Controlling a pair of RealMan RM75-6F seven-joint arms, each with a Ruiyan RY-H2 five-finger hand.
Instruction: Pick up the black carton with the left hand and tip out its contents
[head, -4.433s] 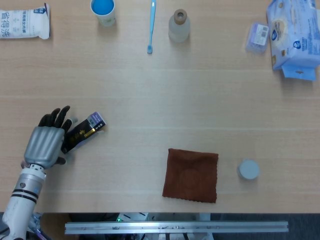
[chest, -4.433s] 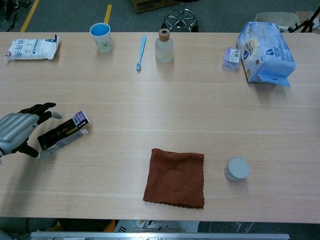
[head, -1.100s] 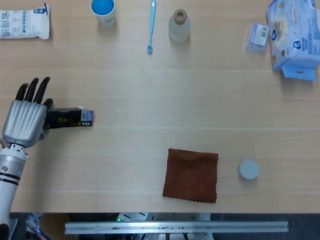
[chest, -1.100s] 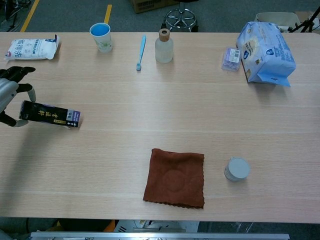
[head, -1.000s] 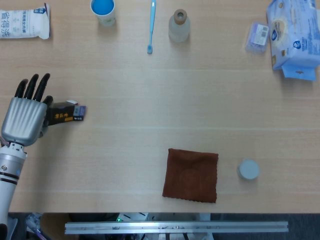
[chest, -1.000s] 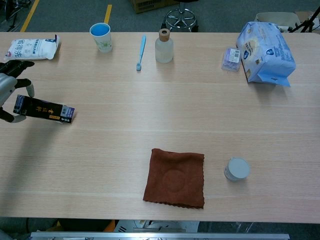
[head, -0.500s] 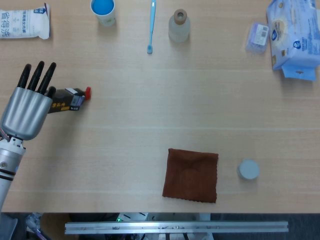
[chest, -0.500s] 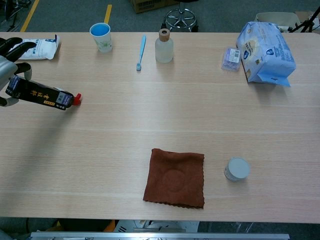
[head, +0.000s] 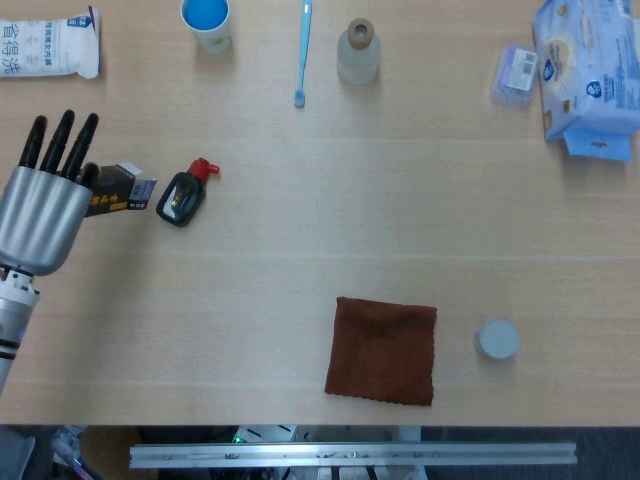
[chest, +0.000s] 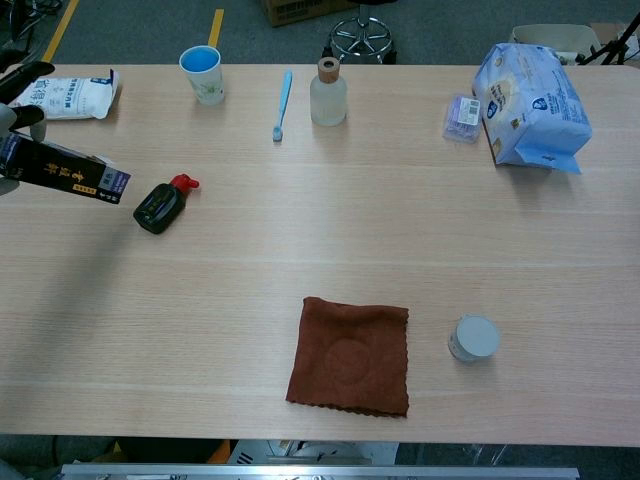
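Observation:
My left hand (head: 45, 210) holds the black carton (head: 118, 190) above the table's left side, its open end tilted down to the right. The chest view shows the carton (chest: 62, 169) with gold lettering, my left hand (chest: 12, 110) only partly in frame at the left edge. A small black bottle with a red cap (head: 183, 195) lies on the table just right of the carton's mouth; in the chest view the bottle (chest: 160, 205) rests flat, cap pointing up-right. My right hand is in neither view.
At the back edge are a white packet (head: 48, 42), a blue cup (head: 207, 22), a blue toothbrush (head: 302, 50) and a clear bottle (head: 358, 50). A blue wipes pack (head: 590, 75) and small packet (head: 515, 72) sit back right. A brown cloth (head: 382, 348) and grey lid (head: 496, 339) lie near front.
The left hand lifted the carton from the table and tilted its mouth down. The black bottle slid out, red cap first, and now lies on the table beside it.

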